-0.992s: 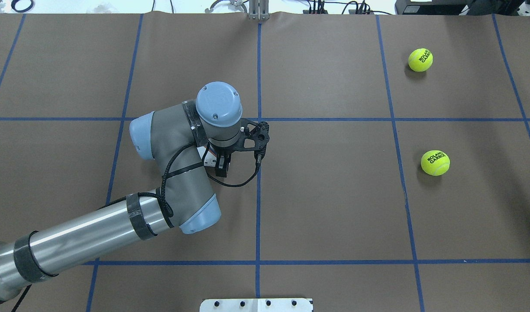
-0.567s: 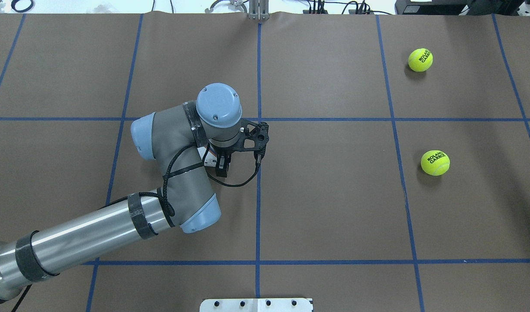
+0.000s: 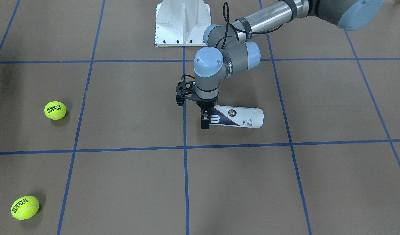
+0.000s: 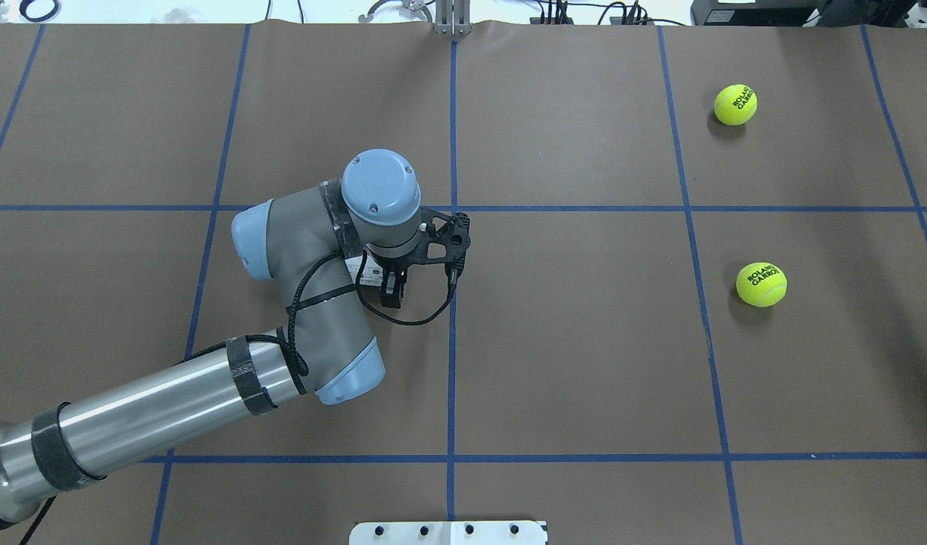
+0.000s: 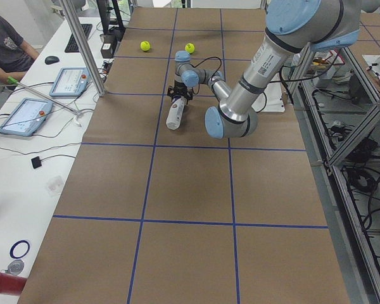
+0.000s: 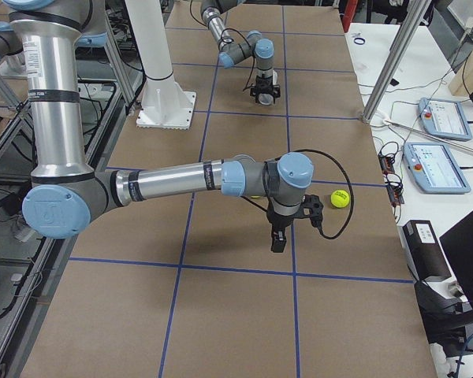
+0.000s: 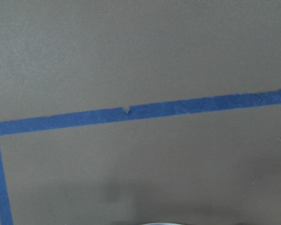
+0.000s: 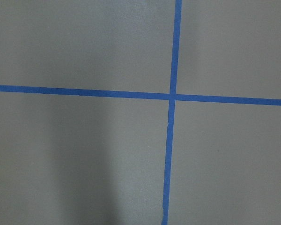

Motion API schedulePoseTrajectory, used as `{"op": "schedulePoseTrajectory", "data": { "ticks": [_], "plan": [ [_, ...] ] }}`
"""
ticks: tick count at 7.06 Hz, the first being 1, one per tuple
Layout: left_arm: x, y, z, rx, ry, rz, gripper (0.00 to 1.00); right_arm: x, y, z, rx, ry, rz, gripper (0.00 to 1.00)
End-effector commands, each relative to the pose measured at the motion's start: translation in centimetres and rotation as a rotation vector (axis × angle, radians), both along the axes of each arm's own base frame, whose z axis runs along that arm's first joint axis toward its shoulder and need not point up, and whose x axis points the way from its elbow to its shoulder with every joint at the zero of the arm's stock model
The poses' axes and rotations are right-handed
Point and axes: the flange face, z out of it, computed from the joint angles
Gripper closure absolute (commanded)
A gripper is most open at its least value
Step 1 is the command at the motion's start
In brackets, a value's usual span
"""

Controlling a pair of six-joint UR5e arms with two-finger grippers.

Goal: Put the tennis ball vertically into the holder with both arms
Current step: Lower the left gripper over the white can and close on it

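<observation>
The holder (image 3: 239,118), a clear can with a white and navy label, lies on its side near the table's middle. My left gripper (image 3: 205,121) points down at the holder's left end, its fingers open around that end. In the overhead view my left arm hides most of the holder; only a white sliver (image 4: 365,274) shows beside the left gripper (image 4: 390,291). Two yellow tennis balls (image 4: 735,104) (image 4: 761,284) lie far to the right. My right gripper (image 6: 277,238) hangs high above the table near one ball (image 6: 340,199). I cannot tell if the right gripper is open.
The white pedestal base (image 3: 182,23) stands at the robot's edge of the table. A person and tablets (image 5: 73,79) are at a side desk past the far edge. Blue tape lines grid the brown table cover (image 4: 585,341).
My left wrist has shifted slightly, and its fingers have come down a little, and the white sliver of the holder has moved a little away from the robot. The balls have not moved.
</observation>
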Motion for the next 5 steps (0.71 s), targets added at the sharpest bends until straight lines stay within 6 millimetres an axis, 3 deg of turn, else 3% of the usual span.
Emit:
{"op": "schedulePoseTrajectory", "data": {
  "ticks": [1, 5],
  "plan": [
    [0.1, 0.08, -0.09, -0.004, 0.003, -0.004, 0.02, 0.0, -0.01, -0.01, 0.001, 0.0, 0.0, 0.01],
    [0.26, 0.24, 0.1, -0.011, 0.0, -0.008, 0.08, 0.0, 0.0, 0.23, -0.005, 0.0, 0.0, 0.01]
  ]
}}
